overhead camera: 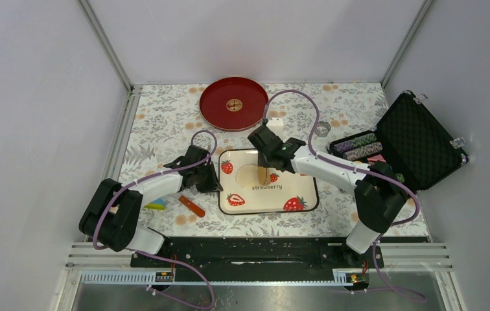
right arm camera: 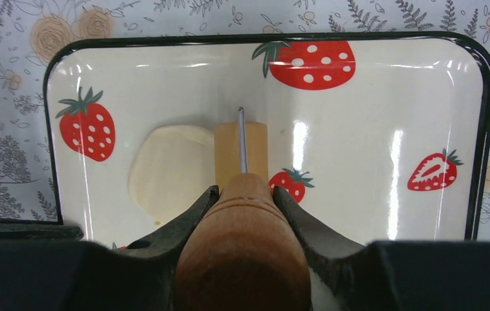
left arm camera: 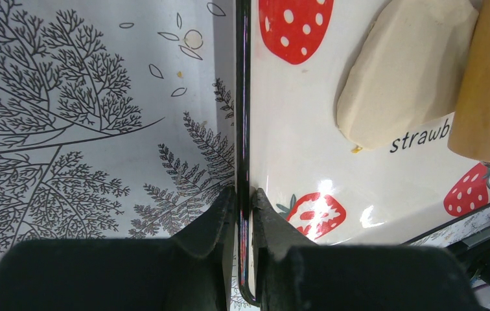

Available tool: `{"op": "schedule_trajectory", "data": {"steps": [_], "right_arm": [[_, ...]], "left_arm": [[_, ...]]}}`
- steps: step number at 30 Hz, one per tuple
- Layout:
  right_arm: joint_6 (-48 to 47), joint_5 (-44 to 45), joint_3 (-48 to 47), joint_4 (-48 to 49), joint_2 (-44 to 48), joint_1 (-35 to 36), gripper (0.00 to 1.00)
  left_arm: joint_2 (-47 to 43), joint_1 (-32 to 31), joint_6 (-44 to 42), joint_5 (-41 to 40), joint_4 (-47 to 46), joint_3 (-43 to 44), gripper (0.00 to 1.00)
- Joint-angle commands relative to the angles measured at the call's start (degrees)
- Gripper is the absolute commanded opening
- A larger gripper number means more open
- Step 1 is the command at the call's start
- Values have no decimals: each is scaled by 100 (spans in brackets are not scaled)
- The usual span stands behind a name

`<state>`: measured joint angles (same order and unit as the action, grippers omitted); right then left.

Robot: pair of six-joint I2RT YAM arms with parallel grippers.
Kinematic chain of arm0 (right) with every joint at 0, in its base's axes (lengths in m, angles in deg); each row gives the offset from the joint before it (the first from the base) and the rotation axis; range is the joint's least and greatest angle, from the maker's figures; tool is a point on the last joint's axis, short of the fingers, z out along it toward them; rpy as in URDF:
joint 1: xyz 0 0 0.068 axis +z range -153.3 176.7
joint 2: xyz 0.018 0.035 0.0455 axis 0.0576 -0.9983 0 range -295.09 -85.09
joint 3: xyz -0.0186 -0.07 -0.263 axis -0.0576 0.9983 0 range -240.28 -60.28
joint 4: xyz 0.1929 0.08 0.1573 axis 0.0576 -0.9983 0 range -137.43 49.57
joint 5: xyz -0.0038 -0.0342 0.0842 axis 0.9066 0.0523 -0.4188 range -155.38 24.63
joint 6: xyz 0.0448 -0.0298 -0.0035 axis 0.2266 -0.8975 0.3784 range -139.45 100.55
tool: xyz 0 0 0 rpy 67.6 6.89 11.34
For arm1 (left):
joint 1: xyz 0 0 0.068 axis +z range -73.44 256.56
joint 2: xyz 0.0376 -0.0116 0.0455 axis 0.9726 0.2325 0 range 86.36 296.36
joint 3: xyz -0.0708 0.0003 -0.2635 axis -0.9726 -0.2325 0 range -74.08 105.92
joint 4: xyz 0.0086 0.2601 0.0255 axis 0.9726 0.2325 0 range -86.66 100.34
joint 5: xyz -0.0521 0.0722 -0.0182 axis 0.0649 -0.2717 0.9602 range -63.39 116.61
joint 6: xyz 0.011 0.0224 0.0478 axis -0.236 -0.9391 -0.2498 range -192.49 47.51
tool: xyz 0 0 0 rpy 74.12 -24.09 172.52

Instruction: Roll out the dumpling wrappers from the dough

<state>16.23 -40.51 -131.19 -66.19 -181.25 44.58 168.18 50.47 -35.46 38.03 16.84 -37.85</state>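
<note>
"strawberry", small black lowercase txt, on white tray (overhead camera: 297,181), under small strawberry pic

plain grey walls (overhead camera: 249,39) enclose a floral tablecloth (overhead camera: 164,116).

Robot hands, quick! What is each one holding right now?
Left gripper: closed, pinching the black rim of the strawberry tray.
Right gripper: closed around the wooden handle of the rolling pin.

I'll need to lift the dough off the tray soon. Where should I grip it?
Probably the free left edge of the dough, coming in low from the left side of the tray: it lies flat, and the rolling pin in the right gripper blocks its right edge.
</note>
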Motion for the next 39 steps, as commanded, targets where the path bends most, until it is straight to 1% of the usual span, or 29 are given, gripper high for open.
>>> {"op": "schedule_trajectory", "data": {"steps": [1,6,10,16,32,39], "right_arm": [[-92,305,187,373,-114,231,0],[-141,1038,514,382,-175,457,0],[96,1260,796,232,-204,459,0],[425,1512,949,-15,-40,415,0],[1133,1572,1298,-612,232,56,0],[1168,1539,1393,-603,416,46,0]], "left_arm": [[151,-28,-240,-291,328,-116,0],[143,-24,-241,-300,333,-112,0],[144,-28,-245,-281,343,-121,0],[125,-24,-258,-272,344,-125,0],[119,-28,-274,-252,342,-137,0],[129,-28,-288,-229,347,-128,0]]}}
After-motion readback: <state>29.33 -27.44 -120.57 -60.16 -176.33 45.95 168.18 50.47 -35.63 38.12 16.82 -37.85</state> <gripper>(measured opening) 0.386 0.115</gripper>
